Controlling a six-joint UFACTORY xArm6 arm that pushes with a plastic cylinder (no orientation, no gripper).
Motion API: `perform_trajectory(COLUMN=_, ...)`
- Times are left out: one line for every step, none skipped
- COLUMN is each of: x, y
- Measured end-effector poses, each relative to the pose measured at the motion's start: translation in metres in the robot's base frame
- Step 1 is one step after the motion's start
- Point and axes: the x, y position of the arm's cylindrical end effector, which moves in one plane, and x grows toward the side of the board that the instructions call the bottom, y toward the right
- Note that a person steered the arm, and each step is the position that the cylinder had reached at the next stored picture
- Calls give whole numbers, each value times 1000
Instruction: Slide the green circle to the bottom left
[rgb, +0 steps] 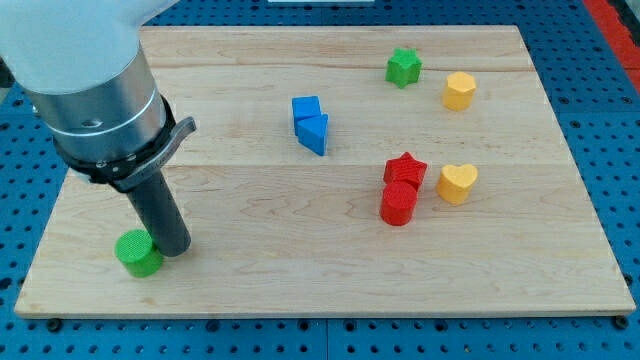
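The green circle (138, 253) lies near the board's bottom left corner. My tip (174, 249) rests on the board right beside the green circle, on its right side, touching or nearly touching it. The rod rises from there up to the large grey and white arm body at the view's top left.
Two blue blocks (311, 124) sit together at upper centre. A green star (403, 67) and a yellow hexagon-like block (459, 91) lie at the top right. A red star (406, 170), a red cylinder (398, 204) and a yellow heart (457, 183) lie right of centre. The wooden board (520, 270) ends close below the green circle.
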Motion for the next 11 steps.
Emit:
perform_trajectory(x=14, y=19)
perform_trajectory(x=16, y=14)
perform_trajectory(x=16, y=9)
perform_trajectory(x=13, y=1)
perform_trajectory(x=10, y=-16)
perform_trajectory(x=10, y=-29)
perform_trajectory(x=10, y=-37)
perform_trajectory(x=10, y=-44)
perform_trajectory(x=10, y=-56)
perform_trajectory(x=8, y=-55)
perform_trajectory(x=-49, y=-41)
